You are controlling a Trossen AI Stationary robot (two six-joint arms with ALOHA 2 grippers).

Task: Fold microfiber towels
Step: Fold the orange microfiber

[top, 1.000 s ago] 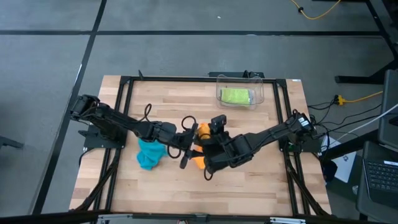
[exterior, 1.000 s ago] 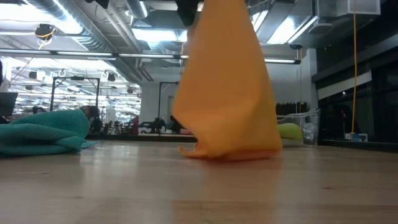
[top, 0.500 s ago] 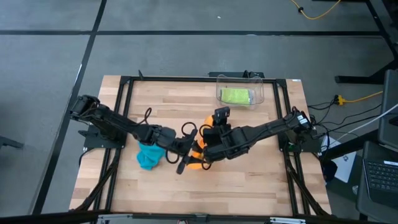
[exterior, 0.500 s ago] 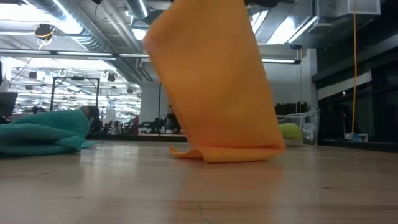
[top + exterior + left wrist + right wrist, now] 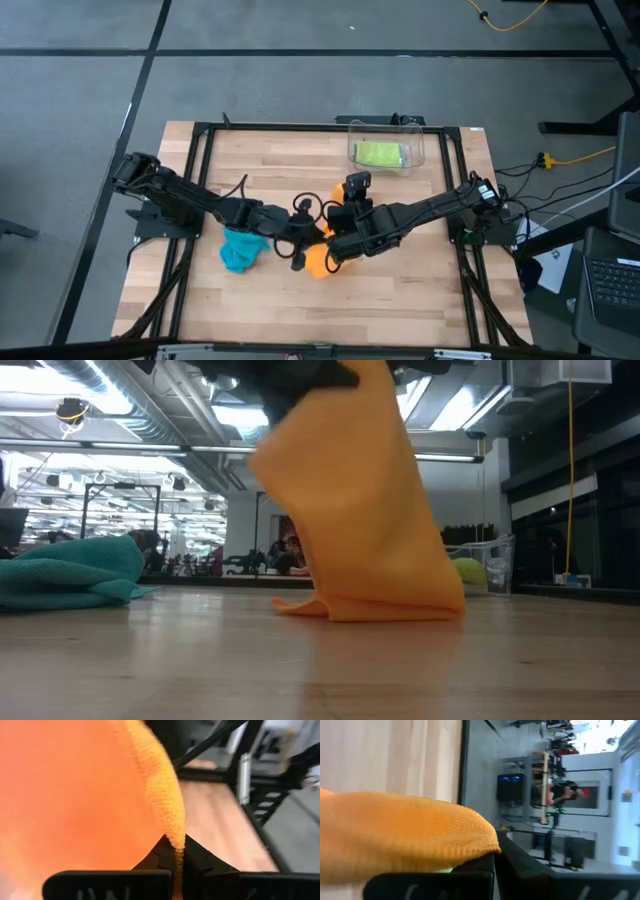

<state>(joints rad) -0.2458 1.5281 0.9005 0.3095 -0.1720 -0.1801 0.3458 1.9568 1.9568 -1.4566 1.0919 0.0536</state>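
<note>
The orange towel (image 5: 365, 510) hung lifted above the wooden table (image 5: 400, 300), its lower edge resting folded on the boards near the table's middle. In the low view it stood as a tall drape nearest the camera, with dark gripper parts at its top edge.

The left gripper (image 5: 297, 258) was clamped on the orange towel; in the left wrist view, the cloth's edge (image 5: 170, 815) ran down between the two dark fingers (image 5: 200, 857), which met on it. The right gripper (image 5: 333, 253) was likewise closed on the same towel; in the right wrist view, the orange fabric (image 5: 405, 827) lay pinched against its fingers (image 5: 470, 875). Seen from above, the two grippers sat close together over the cloth, the left arm reaching in from the left and the right arm from the right.

The teal towel (image 5: 240, 250) lay bunched on the table just to the left of the orange one, apart from both grippers.

Farther back, near the table's rear edge, the lime green towel (image 5: 380, 154) sat folded inside the clear plastic bin (image 5: 418, 150).
</note>
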